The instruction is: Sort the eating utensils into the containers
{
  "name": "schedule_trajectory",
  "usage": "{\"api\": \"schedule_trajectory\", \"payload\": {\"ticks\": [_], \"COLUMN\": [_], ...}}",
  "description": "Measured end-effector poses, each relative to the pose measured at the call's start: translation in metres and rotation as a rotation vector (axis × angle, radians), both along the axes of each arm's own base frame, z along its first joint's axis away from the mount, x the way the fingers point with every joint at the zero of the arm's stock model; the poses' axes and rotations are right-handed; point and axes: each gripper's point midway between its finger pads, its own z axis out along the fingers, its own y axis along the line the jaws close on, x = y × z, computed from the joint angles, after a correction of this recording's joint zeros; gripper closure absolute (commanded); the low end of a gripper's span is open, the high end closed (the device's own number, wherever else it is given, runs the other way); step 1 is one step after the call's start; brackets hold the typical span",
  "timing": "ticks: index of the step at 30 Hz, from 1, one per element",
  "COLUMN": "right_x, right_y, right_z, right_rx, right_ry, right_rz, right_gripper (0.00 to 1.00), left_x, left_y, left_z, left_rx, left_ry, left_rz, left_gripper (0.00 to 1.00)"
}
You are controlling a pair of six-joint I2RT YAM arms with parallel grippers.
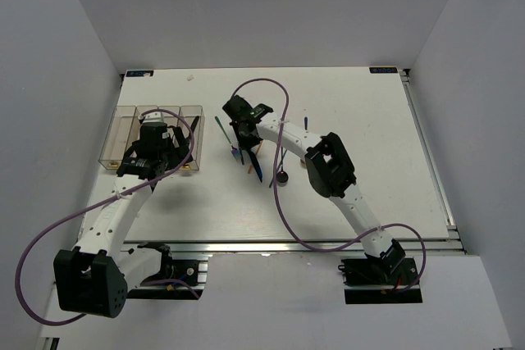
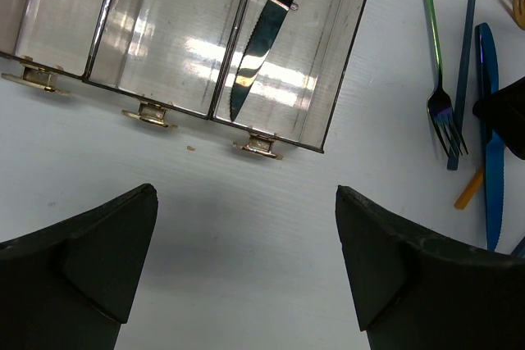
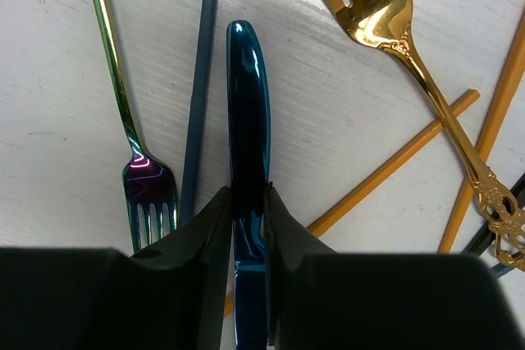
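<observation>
Near the table's middle, our right gripper [image 3: 248, 202] pinches the blue knife [image 3: 248, 96], its lower end hidden behind the fingers. Beside it we see a teal fork [image 3: 123, 112], dark stick [image 3: 201, 79], gold fork [image 3: 385, 22] and orange sticks [image 3: 394, 161], all cut off. Our left gripper [image 2: 246, 227] hangs wide open before the bins [image 2: 349, 55]; a dark knife [image 2: 258, 47] lies in the end one.

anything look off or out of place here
Nothing is spilled or broken. Right of the containers the utensils lie jumbled: orange sticks cross a gold fork, next to the blue knife that the right gripper pinches. The one serrated knife in a compartment lies slanted across it.
</observation>
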Motion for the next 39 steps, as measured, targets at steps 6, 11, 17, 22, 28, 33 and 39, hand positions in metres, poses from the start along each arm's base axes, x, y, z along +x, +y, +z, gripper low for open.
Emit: {"api": "schedule_trajectory", "payload": {"ticks": [6,11,17,22,28,33,39], "right_x": [-0.001,-0.010,-0.017,-0.018,-0.022,-0.028,-0.030], "right_y": [-0.004,-0.016,-0.028,-0.031,-0.035,-0.038,-0.036], "right_z": [0.001,0.003,0.004,0.004,0.004,0.005,0.015], "right_rx": [-0.005,0.003,-0.007,-0.002,0.002,0.010,0.040], "right_ry": [-0.015,-0.029,-0.041,-0.051,-0.049,-0.041,-0.047], "right_rz": [-0.019,-0.038,-0.048,-0.046,-0.046,-0.047,-0.050], "right_gripper": [1.00,1.00,1.00,1.00,1.00,1.00,1.00], "left_x": [0.000,0.000,0.000,0.000,0.000,0.000,0.000], "left_y": [0.000,0.000,0.000,0.000,0.000,0.000,0.000], "left_z": [0.000,0.000,0.000,0.000,0.000,0.000,0.000], "left_rx": [0.000,0.000,0.001,0.002,0.002,0.002,0.002], "left_ry": [0.000,0.000,0.001,0.001,0.001,0.001,0.000], "left_rz": [-0.002,-0.002,-0.004,-0.004,-0.004,-0.004,-0.004], "left_gripper": [0.02,0.02,0.02,0.02,0.02,0.02,0.02]}}
